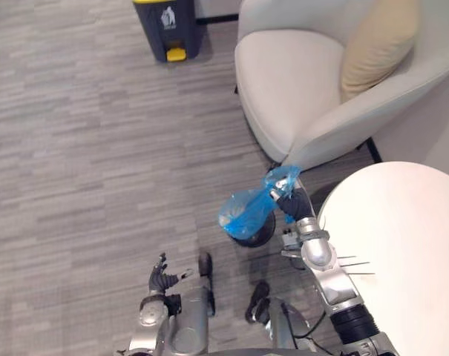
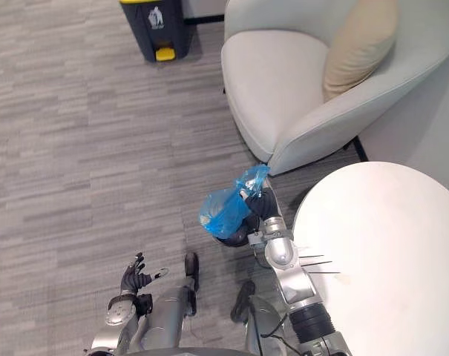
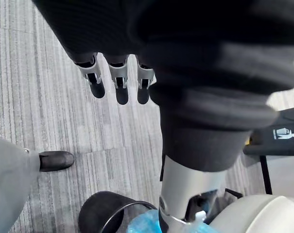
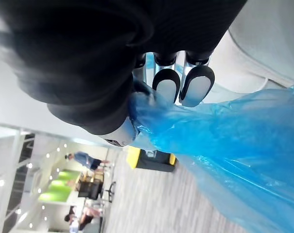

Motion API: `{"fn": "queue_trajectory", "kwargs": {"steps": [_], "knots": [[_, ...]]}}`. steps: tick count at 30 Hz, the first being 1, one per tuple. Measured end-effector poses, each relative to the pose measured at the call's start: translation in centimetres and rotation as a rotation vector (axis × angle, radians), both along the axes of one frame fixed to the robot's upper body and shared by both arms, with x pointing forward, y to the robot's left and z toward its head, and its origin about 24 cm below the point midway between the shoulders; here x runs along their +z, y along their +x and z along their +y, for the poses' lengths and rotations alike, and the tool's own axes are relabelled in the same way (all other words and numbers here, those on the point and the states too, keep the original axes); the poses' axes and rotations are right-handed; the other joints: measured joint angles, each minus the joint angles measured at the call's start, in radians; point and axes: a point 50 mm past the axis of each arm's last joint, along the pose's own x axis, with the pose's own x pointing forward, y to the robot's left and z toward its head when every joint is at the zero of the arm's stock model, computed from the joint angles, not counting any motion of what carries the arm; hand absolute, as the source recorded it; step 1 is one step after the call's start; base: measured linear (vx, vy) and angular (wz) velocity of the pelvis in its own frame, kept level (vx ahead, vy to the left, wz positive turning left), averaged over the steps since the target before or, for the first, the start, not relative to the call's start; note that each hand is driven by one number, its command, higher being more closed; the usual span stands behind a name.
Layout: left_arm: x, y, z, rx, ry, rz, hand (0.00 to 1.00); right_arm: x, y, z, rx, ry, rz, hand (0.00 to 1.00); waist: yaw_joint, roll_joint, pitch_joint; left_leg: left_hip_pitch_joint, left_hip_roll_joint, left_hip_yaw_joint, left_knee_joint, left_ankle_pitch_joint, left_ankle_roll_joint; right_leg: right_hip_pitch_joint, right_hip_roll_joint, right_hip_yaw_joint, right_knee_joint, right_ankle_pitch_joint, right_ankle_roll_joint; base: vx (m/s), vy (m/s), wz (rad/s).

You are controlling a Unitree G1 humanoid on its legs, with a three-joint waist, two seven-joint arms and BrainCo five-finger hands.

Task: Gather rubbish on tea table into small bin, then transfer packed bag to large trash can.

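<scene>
- Hanging low at the left, the left hand (image 1: 163,278) has its fingers loose and spread, holding nothing.
- Up the floor stands the large trash can (image 1: 168,28), dark with a yellow pedal.
- At centre, the blue bag (image 1: 248,209) hangs over the small bin (image 1: 255,231), its neck clenched in the right hand (image 1: 287,202).
- At right sit the armchair (image 1: 298,89) and the round white surface (image 1: 402,245).

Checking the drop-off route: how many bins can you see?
2. A large dark trash can stands far ahead, beside the armchair; a small black bin sits by the table, partly hidden under the blue bag held by the right robot hand.
</scene>
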Motion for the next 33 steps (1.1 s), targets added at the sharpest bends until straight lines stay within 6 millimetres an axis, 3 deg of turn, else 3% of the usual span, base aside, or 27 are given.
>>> {"fn": "queue_trajectory", "kwargs": {"steps": [3, 5, 6, 8, 10, 11, 12, 13, 15, 16, 18, 20, 21, 22, 24, 28, 33], "knots": [[1.2, 1.2, 0.0, -0.010, 0.004, -0.069, 0.00, 0.2, -0.1, 0.3, 0.027, 0.032, 0.000, 1.00, -0.004, 0.003, 0.000, 0.003, -0.011, -0.002, 0.045, -0.022, 0.006, -0.008, -0.015, 0.033, 0.038, 0.008, 0.005, -0.01, 0.057, -0.30], [2.1, 2.1, 0.0, -0.015, 0.006, -0.121, 0.00, 0.3, 0.0, 0.3, 0.031, 0.041, -0.004, 1.00, -0.004, 0.008, 0.005, -0.006, -0.002, -0.013, 0.094, -0.051, 0.035, -0.016, -0.022, 0.062, 0.134, -0.050, 0.027, -0.08, 0.021, 0.27], [2.6, 2.6, 0.2, -0.023, 0.009, -0.147, 0.00, 0.4, -0.1, 0.4, 0.031, 0.048, -0.009, 1.00, -0.009, 0.004, 0.008, -0.009, -0.017, -0.038, 0.124, -0.057, 0.037, -0.037, -0.045, 0.093, 0.323, -0.118, 0.017, -0.12, -0.049, 0.69], [3.5, 2.9, 0.3, -0.021, 0.017, -0.193, 0.00, 1.2, -0.2, 0.8, 0.043, 0.081, -0.052, 1.00, 0.003, 0.007, 0.011, -0.039, -0.030, -0.091, 0.181, -0.072, 0.036, -0.016, -0.036, 0.122, 0.496, -0.162, 0.035, -0.17, -0.091, 0.86], [4.4, 2.8, 0.6, -0.007, 0.026, -0.231, 0.00, 2.9, 0.2, 1.3, 0.063, 0.087, -0.125, 1.00, 0.005, 0.012, 0.012, -0.080, -0.040, -0.131, 0.200, -0.057, 0.015, 0.022, -0.010, 0.132, 0.399, -0.221, 0.018, -0.27, -0.159, 0.52], [4.7, 2.6, 0.5, -0.002, 0.021, -0.247, 0.00, 4.3, 0.7, 1.4, 0.073, 0.079, -0.180, 1.00, 0.027, 0.023, 0.007, -0.101, -0.033, -0.137, 0.169, -0.032, -0.008, 0.052, 0.018, 0.127, 0.261, -0.270, -0.018, -0.26, -0.134, 0.14], [4.5, 2.5, -0.3, 0.006, -0.006, -0.249, 0.00, 5.3, 1.1, 1.1, 0.074, 0.062, -0.226, 1.00, 0.029, 0.073, 0.012, -0.125, -0.006, -0.161, 0.146, -0.018, -0.017, 0.047, 0.059, 0.095, 0.224, -0.241, -0.024, -0.30, -0.115, 0.12], [4.6, 2.3, -0.7, 0.010, -0.025, -0.258, 0.00, 6.1, 1.4, 0.9, 0.077, 0.050, -0.259, 1.00, 0.026, 0.099, 0.011, -0.138, 0.011, -0.184, 0.112, -0.004, -0.037, 0.039, 0.082, 0.079, 0.199, -0.219, -0.036, -0.32, -0.107, 0.33], [5.0, 2.3, -1.7, 0.005, -0.062, -0.279, 0.00, 6.9, 2.2, 0.5, 0.071, 0.018, -0.283, 1.00, 0.029, 0.108, 0.011, -0.125, 0.023, -0.206, 0.009, -0.017, -0.082, 0.000, 0.097, 0.062, 0.196, -0.175, -0.061, -0.30, -0.093, 0.37], [5.5, 2.6, -2.4, -0.015, -0.078, -0.304, 0.00, 7.5, 2.9, 0.3, 0.062, -0.008, -0.294, 1.00, 0.028, 0.105, 0.012, -0.137, 0.020, -0.184, -0.006, -0.069, -0.139, -0.012, 0.078, 0.036, 0.175, -0.143, -0.090, -0.30, -0.042, 0.44], [6.5, 3.7, -3.5, -0.071, -0.096, -0.356, 0.00, 7.8, 3.9, -0.4, 0.046, -0.047, -0.292, 1.00, 0.020, 0.103, 0.015, -0.171, -0.001, -0.144, 0.117, -0.061, -0.084, -0.028, 0.041, 0.008, 0.163, -0.117, -0.096, -0.22, -0.015, 0.54], [8.3, 4.4, -4.1, -0.108, -0.103, -0.452, 0.00, 7.8, 4.0, -0.8, 0.049, -0.093, -0.287, 1.00, -0.004, 0.107, 0.012, -0.112, -0.023, -0.110, 0.278, -0.097, -0.039, -0.026, -0.001, -0.011, 0.147, -0.090, -0.089, -0.18, 0.015, 0.46], [8.8, 4.6, -4.1, -0.110, -0.100, -0.478, 0.00, 7.8, 4.0, -0.9, 0.051, -0.098, -0.286, 1.00, -0.003, 0.111, 0.010, -0.086, -0.019, -0.116, 0.294, -0.112, -0.036, -0.027, -0.002, -0.009, 0.140, -0.082, -0.087, -0.17, 0.071, 0.15], [9.7, 5.1, -4.1, -0.123, -0.093, -0.526, 0.00, 7.8, 4.0, -0.8, 0.059, -0.108, -0.286, 1.00, -0.005, 0.116, 0.007, -0.026, -0.018, -0.135, 0.282, -0.179, -0.056, -0.026, -0.002, -0.009, 0.116, -0.059, -0.083, -0.10, 0.081, -0.01], [11.0, 6.0, -4.6, -0.178, -0.068, -0.590, 0.00, 8.0, 4.0, -0.9, 0.077, -0.124, -0.288, 1.00, -0.007, 0.123, 0.002, 0.048, -0.017, -0.145, 0.167, -0.193, -0.058, -0.017, 0.004, -0.012, 0.060, -0.016, -0.068, -0.10, 0.114, 0.08], [13.3, 8.2, -6.2, -0.341, 0.027, -0.683, 0.00, 8.4, 3.7, -0.4, 0.135, -0.133, -0.296, 1.00, -0.014, 0.125, -0.005, 0.096, -0.044, -0.159, 0.030, -0.125, -0.045, 0.031, -0.001, -0.028, -0.070, 0.081, -0.029, -0.08, 0.140, 0.17], [14.1, 8.4, -6.4, -0.465, 0.132, -0.705, 0.00, 9.3, 2.7, 1.9, 0.292, -0.102, -0.323, 1.00, -0.014, 0.109, -0.056, 0.163, -0.069, -0.146, -0.077, -0.066, -0.019, 0.080, -0.003, -0.020, -0.152, 0.129, -0.004, 0.00, 0.103, -0.01]]}}
